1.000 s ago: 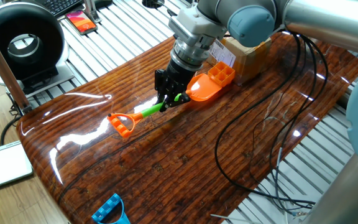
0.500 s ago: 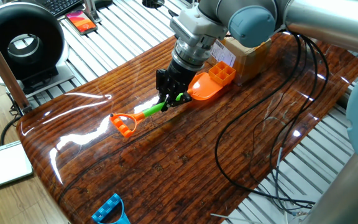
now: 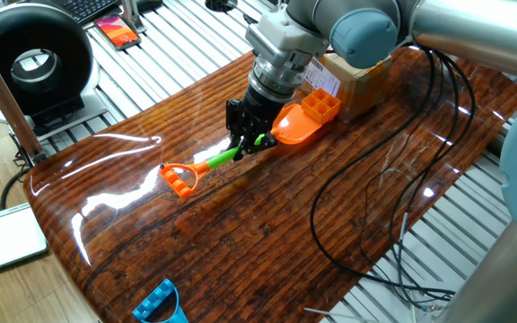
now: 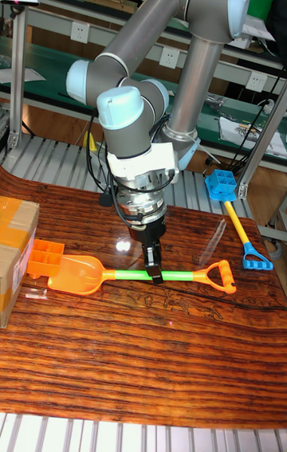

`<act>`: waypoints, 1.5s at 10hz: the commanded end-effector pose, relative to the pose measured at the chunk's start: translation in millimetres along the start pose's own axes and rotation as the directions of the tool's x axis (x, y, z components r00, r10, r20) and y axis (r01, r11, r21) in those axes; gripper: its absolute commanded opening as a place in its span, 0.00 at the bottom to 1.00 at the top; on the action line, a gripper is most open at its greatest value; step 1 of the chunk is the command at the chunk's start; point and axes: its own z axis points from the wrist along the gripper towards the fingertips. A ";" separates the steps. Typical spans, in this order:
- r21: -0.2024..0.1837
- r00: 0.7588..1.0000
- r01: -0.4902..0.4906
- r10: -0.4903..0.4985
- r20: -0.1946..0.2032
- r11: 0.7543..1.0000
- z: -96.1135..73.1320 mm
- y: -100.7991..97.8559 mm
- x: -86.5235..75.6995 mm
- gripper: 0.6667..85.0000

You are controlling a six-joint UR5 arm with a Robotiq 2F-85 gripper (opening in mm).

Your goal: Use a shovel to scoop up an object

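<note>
Your claw (image 3: 248, 142) is clamped on the green shaft of the shovel (image 4: 127, 274), closer to the scoop blade than to the D-loop end. The shovel lies flat on the desk (image 3: 267, 233), and its blade tip is right up against the object (image 3: 319, 106) (looks like touching, hard to be sure). The object sits beside the cardboard box (image 4: 14, 257), apparently against it. A blue toy shovel (image 4: 231, 213) lies past the D-loop end, well apart.
</note>
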 end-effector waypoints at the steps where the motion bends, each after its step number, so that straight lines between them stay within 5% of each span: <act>1: 0.009 1.000 -0.002 0.002 0.008 1.000 -2.2 -2.7 -0.2 0.01; 9: 0.030 0.997 -0.040 0.037 0.069 0.999 3.3 -7.0 -9.9 0.01; 15: 0.022 0.999 -0.031 0.030 0.038 0.999 3.8 -4.6 -2.0 0.01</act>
